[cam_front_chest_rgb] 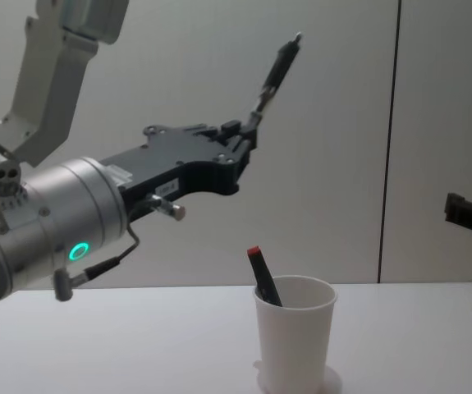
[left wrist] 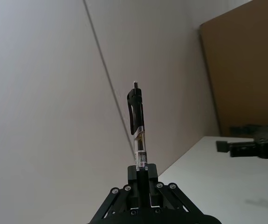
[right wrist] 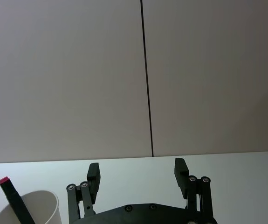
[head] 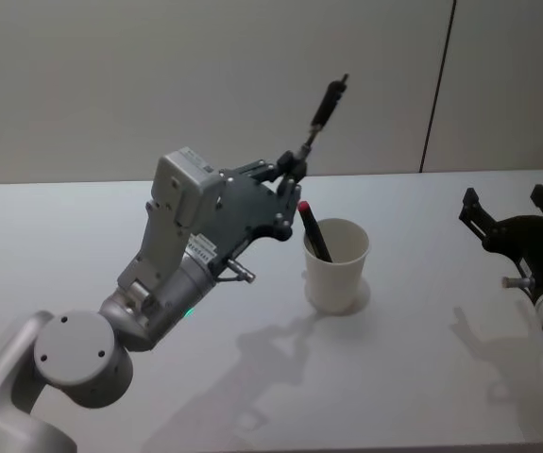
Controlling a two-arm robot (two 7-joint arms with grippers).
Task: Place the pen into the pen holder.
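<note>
The pen is up in the air, pinched at its lower end by the left claw. It slants up and away from the robot, with its clip and push-button end highest. In the left wrist view the pen stands out straight from between the closed fingers, its clear barrel section just above them and the black clip above that. From the chest view the pen sits well above the pen holder and a little to its left, touching nothing but the claw.

The pen holder, a plain white paper cup, stands upright on the white desk, below and in front of the left claw. 1 item is inside it: a black marker with a red end, leaning against the left side of the rim with its red end sticking out above the cup.

The right claw hangs over the right side of the desk, well apart from the cup. Its 2 fingers are spread wide and hold nothing, and its wrist view shows the cup and the marker off to one side.
</note>
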